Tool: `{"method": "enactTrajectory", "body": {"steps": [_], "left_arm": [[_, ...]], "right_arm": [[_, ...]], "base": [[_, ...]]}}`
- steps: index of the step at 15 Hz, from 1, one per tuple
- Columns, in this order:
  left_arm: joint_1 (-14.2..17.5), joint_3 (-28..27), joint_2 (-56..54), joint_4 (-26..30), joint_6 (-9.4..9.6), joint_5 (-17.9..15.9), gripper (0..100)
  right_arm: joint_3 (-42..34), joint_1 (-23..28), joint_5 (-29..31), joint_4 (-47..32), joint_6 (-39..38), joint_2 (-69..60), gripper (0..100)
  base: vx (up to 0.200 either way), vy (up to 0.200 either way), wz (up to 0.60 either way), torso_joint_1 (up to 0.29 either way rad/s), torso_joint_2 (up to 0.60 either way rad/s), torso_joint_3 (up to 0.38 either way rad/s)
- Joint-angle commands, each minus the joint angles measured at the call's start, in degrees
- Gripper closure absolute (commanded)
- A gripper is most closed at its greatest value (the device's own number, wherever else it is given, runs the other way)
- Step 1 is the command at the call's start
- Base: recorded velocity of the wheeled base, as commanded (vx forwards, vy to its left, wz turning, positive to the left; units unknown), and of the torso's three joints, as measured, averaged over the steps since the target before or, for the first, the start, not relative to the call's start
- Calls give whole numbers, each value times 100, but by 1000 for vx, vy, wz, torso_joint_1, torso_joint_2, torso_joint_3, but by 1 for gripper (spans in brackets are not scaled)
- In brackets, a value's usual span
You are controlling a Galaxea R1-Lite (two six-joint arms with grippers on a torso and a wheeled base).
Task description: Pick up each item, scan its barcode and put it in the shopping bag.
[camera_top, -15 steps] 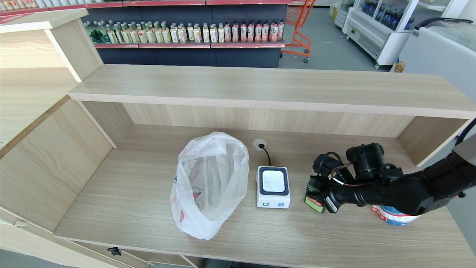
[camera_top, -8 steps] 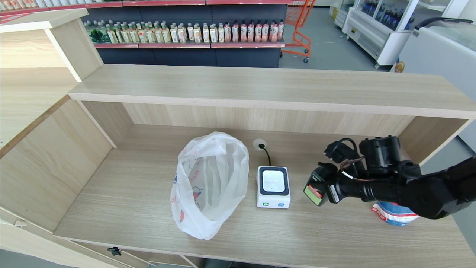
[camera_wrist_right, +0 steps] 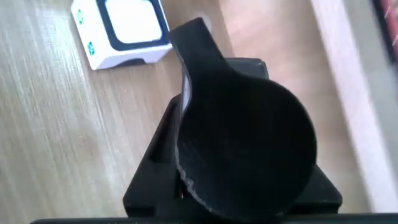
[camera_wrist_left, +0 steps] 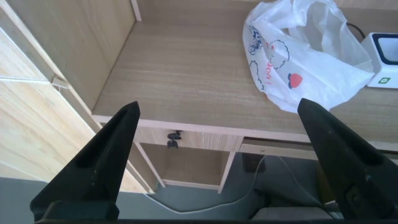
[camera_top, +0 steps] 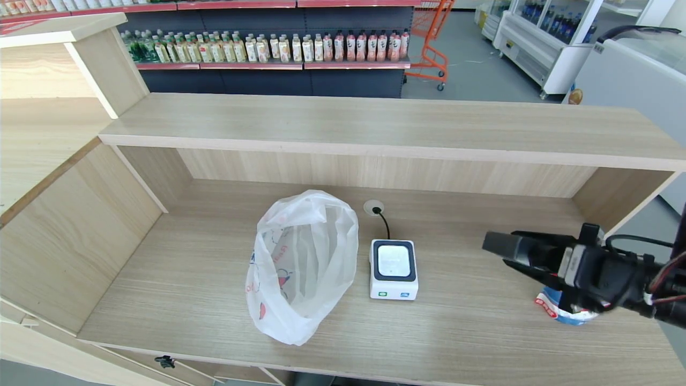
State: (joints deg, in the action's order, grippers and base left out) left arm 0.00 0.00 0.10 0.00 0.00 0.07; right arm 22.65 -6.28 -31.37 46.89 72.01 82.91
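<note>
Right claw [camera_top: 498, 246] clamps a black item [camera_wrist_right: 249, 137] near the counter's [camera_top: 632, 343] right edge, 3 o'clock of the scanner [camera_top: 394, 268]; left claw [camera_wrist_left: 219, 106] gapes wide.

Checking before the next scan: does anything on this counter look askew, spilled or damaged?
Nothing stands out. The shopping bag stands open beside the scanner, which sits square on the counter; no spill or damage. The right gripper holds a black item above it.
</note>
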Motion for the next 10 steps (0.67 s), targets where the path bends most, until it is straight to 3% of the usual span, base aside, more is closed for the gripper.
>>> {"method": "enactTrajectory", "body": {"steps": [1,3,4,6,7,10], "left_arm": [[0,0,-1,0,0,1,0],[0,0,-1,0,0,1,0],[0,-9,-1,0,0,1,0],[0,0,-1,0,0,1,0],[0,0,-1,0,0,1,0],[0,0,-1,0,0,1,0]], "right_arm": [[-147,144,-1741,84,2643,-284,100],[-217,-374,-2198,-259,4339,-266,100],[-200,-611,-2198,-1516,5640,-302,100],[-112,-541,-2198,-3221,6870,-337,100],[-77,-603,-2251,-3590,7573,-310,100],[117,-875,-2365,-3537,8751,-170,100]], "base": [[0,0,0,0,0,0],[0,0,0,0,0,0],[0,0,0,0,0,0],[0,0,0,0,0,0],[0,0,0,0,0,0],[0,0,0,0,0,0]]}}
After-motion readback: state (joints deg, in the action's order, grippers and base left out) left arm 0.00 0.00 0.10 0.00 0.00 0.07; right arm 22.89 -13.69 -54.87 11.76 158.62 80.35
